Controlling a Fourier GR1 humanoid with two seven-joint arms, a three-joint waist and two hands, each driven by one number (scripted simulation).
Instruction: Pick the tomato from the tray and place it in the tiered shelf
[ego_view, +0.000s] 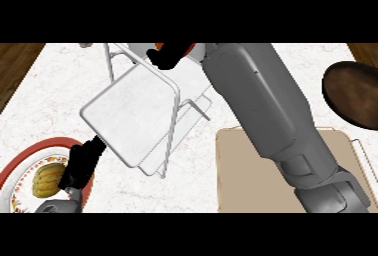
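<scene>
Over the tiered shelf (140, 112) near the counter's far edge, the right hand (168, 56) curls around something red, probably the tomato (187, 48), and should lower squarely before releasing.

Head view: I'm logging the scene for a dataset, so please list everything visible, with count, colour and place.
Tiered shelf: one, white wire-framed, centre-left of the counter.
Tray: one, beige, lower right, no tomato showing on it.
Plate: one, white with red rim, lower left.
Squash-like item: one, yellow-orange, on the plate.
Bowl: one, dark brown, right edge.
Counter: one, pale marbled.
Right hand: black, at the shelf's top; what it holds is hidden.
Left hand: black, over the plate's edge.
</scene>
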